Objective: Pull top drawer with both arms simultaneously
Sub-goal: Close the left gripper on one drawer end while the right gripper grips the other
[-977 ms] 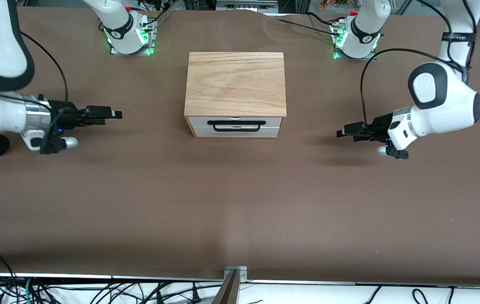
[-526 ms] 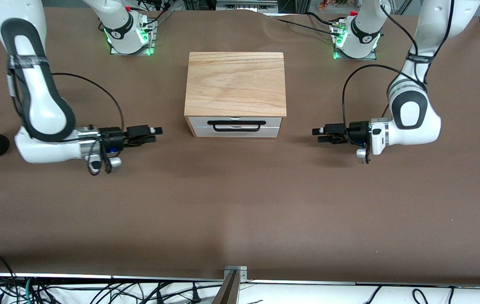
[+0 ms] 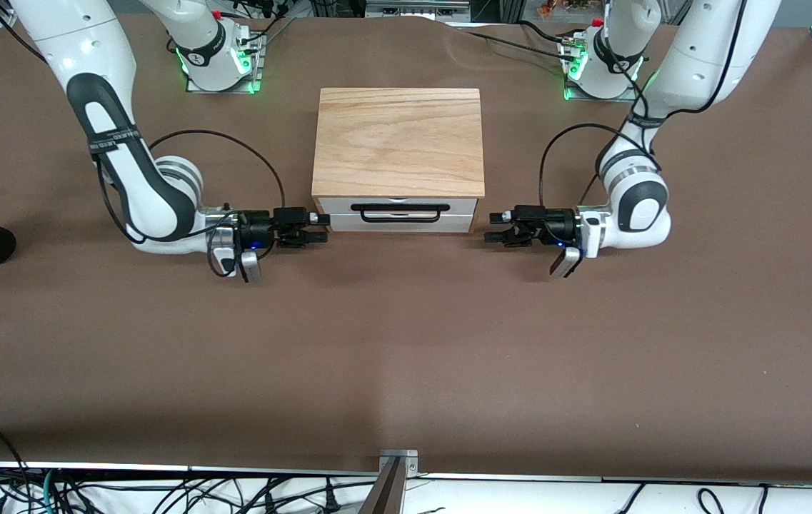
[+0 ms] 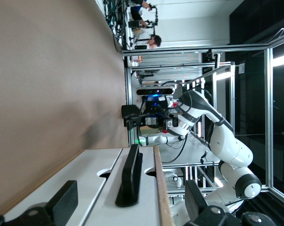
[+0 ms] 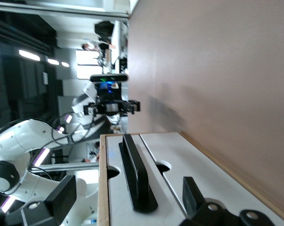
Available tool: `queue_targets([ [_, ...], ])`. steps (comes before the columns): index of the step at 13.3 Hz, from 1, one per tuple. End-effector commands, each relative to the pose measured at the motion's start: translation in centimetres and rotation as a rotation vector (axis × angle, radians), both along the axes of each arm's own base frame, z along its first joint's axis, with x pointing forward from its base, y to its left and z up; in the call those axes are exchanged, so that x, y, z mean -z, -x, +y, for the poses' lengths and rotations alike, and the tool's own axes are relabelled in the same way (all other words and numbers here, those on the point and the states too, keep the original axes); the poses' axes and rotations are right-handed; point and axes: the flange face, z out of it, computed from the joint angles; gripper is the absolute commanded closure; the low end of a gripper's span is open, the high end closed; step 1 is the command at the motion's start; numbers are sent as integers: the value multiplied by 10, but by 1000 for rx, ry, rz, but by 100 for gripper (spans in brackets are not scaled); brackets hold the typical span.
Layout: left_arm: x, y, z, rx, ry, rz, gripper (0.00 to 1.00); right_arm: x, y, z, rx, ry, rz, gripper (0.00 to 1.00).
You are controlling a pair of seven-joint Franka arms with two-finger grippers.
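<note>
— What was laid out, biggest thing first?

— The wide brown table (image 3: 406,343) lay bare on the stretch nearer the front camera. On it sat the boxy cabinet with a wood-grain top slab (image 3: 398,141), and under that slab the top drawer, a white front panel with a wide black bar handle (image 3: 399,211), was pushed in flush.

— And the arms?

— The glossy white left arm (image 3: 634,207) reached in low from its end of the table, the matching right arm (image 3: 141,193) from the other end.

— The fingers?

— The black two-finger left gripper (image 3: 495,227) hung just beside the drawer front's corner, fingers spread and holding nothing. The right gripper (image 3: 321,227) was at the other corner, also spread; I couldn't tell whether it touched the panel.
</note>
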Motion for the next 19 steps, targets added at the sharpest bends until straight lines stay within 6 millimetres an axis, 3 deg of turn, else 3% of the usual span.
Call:
queue_targets([
  [1, 8, -4, -19, -19, 42, -48, 8, 9, 16, 12, 12, -36, -11, 4],
  [4, 3, 4, -49, -26, 93, -31, 15, 13, 25, 29, -14, -50, 5, 8],
  [9, 19, 16, -67, -15, 88, 0, 21, 34, 31, 38, -28, -61, -4, 14],
  [11, 23, 19, -73, -29, 82, 12, 24, 38, 35, 44, -36, -68, 7, 26],
  [12, 24, 22, -82, -38, 87, 20, 33, 39, 34, 48, -40, -72, 7, 29],
  [14, 25, 26, -94, -58, 73, 35, 40, 37, 35, 55, -21, -89, 16, 31],
  [19, 24, 32, -96, -42, 64, 34, 43, 39, 38, 65, -9, -104, 31, 47],
])
